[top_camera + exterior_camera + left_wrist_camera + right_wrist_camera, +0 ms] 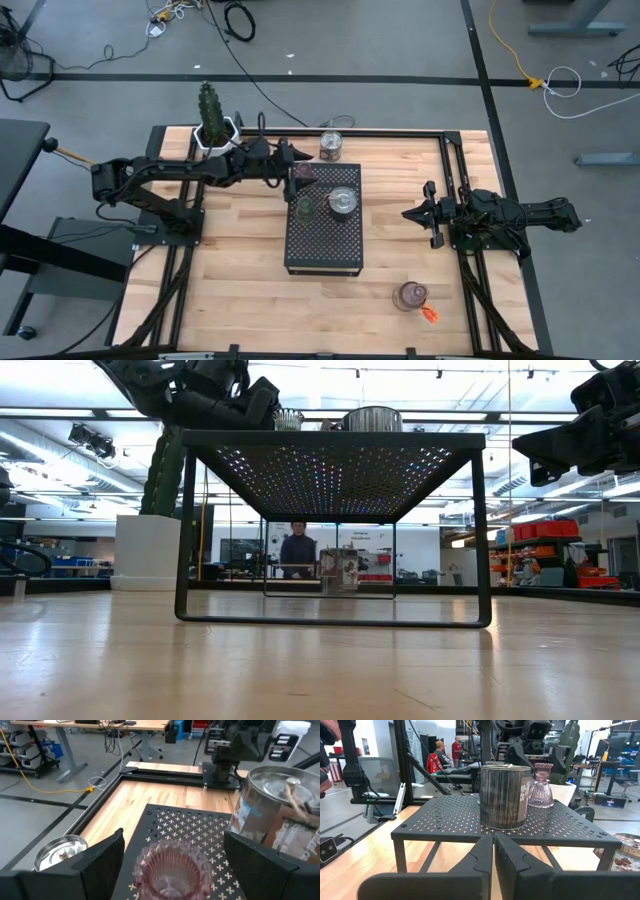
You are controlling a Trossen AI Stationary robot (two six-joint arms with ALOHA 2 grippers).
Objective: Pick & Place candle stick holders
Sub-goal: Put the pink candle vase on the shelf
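Note:
A pink ribbed glass candle stick holder (170,867) stands upright on the black perforated stand (323,240), toward its left far corner. A wider silvery canister (272,810) stands beside it on the stand. My left gripper (172,836) is open and slightly tilted down at the stand's far left corner. One finger shows on either side of the pink holder, with a gap to each. In the right wrist view it sits above and behind the pink holder (541,785). My right gripper (494,837) waits shut at the table's right, level, pointing at the stand.
A white pot with a cactus (213,128) stands at the far left. Another silvery canister (331,146) sits on the table beyond the stand. A brownish-pink holder (410,295) with an orange tag lies near the right front. People (440,755) show in the room beyond.

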